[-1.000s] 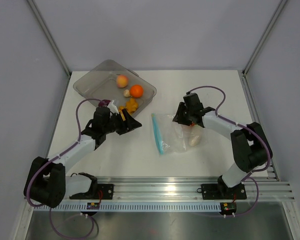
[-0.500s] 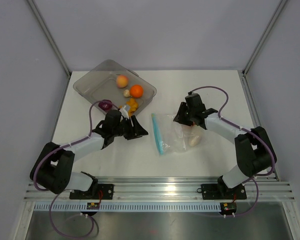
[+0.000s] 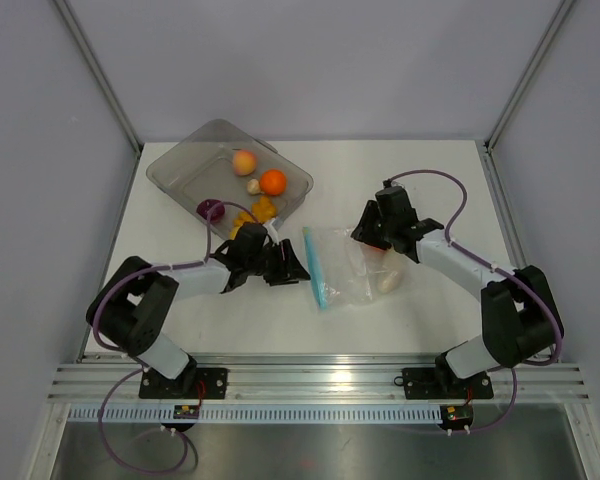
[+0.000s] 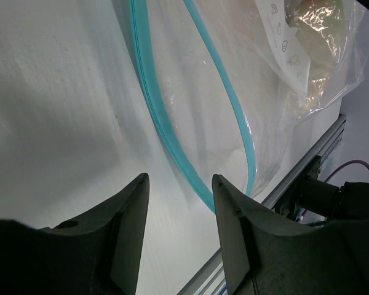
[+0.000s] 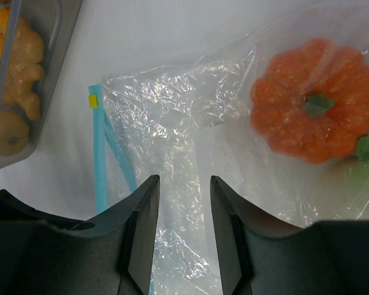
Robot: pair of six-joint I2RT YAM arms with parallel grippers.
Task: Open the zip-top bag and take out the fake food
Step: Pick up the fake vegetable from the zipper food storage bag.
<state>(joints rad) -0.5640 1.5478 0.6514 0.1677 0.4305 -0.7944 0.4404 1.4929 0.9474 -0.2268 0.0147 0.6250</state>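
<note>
Left gripper point(image 4: 179, 181) — jaws apart, empty; zip-top bag point(image 4: 234, 80) just ahead of the fingertips. Right gripper point(image 5: 184, 179) — jaws apart above the bag, fake food point(image 5: 313, 117) at its right.

One tray point(image 3: 180, 165) holds one peach point(image 3: 244, 161), one orange point(image 3: 272, 182), one beige piece point(image 3: 252, 186) and yellow bits point(image 3: 263, 209) too clumped to count. One purple piece point(image 3: 210, 209) sits at the tray's edge. Beside the tray, one bag point(image 3: 345, 265) holds one pumpkin point(image 5: 313, 110).

White table point(image 3: 435, 175) — grey tray point(image 3: 183, 166) and zip-top bag point(image 3: 342, 268) lie on it.
</note>
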